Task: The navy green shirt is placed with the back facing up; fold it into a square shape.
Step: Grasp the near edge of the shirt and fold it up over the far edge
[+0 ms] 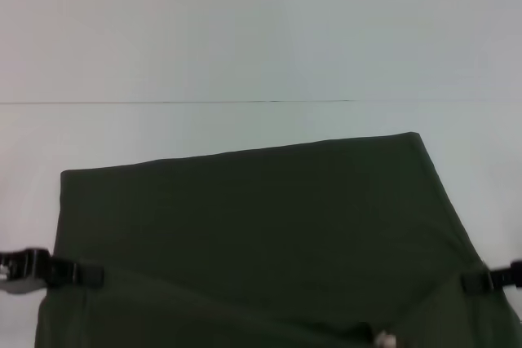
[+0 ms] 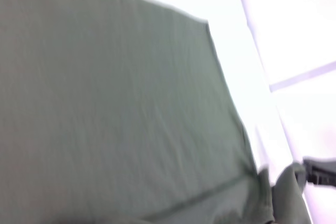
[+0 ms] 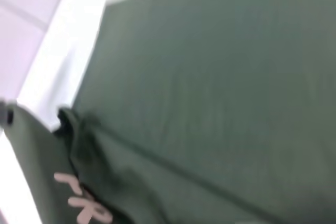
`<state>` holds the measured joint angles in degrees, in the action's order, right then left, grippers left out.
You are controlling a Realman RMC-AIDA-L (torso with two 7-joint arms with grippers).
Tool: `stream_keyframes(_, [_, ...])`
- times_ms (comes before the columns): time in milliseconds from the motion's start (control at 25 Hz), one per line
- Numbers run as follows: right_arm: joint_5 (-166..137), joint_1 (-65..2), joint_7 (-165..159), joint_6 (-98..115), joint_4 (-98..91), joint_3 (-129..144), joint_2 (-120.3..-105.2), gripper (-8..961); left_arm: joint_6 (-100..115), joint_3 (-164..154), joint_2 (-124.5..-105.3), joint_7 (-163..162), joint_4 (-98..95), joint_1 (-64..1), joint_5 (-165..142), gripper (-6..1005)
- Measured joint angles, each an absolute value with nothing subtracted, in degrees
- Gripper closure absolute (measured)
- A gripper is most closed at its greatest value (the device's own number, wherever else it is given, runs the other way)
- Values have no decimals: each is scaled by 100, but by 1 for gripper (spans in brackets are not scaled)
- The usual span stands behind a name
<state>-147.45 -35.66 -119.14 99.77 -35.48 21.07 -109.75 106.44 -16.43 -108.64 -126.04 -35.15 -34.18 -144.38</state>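
The navy green shirt [image 1: 261,218] lies plain side up on the white table, its far edge straight. Its near part is raised into a fold line running between both grippers. My left gripper [image 1: 81,273] is shut on the shirt's left edge. At the right edge my right gripper [image 1: 479,281] is shut on the shirt as well. A bit of pale lettering [image 1: 383,337] shows at the near edge, and it shows again as lettering [image 3: 84,205] on the turned-up cloth in the right wrist view. The left wrist view shows the shirt [image 2: 121,119] with the right gripper [image 2: 320,174] far off.
The white table [image 1: 261,38] stretches beyond the shirt, with a thin seam line [image 1: 179,103] crossing it. Bare table also shows at both sides of the shirt.
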Motion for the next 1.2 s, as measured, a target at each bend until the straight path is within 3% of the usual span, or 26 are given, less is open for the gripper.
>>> stream_keyframes(440, [-13182,-3506,-12128,8346,-3168,2123,-10982,911,9728,-1317,-11025,-12640,-3477,-3367,-13780,959])
stream_keyframes(680, [-12736,-3570,-11806,7484,-3119,2136,-11273,910,9069,-1314,-11224,-12555,-3494,-3313,-13338,959])
stream_keyframes(1200, [-12520,-3970,-11494,6184,-3084,2198,-11688,910,7911,-1347,-11595,-12129,-3463,-3290,-12506,958])
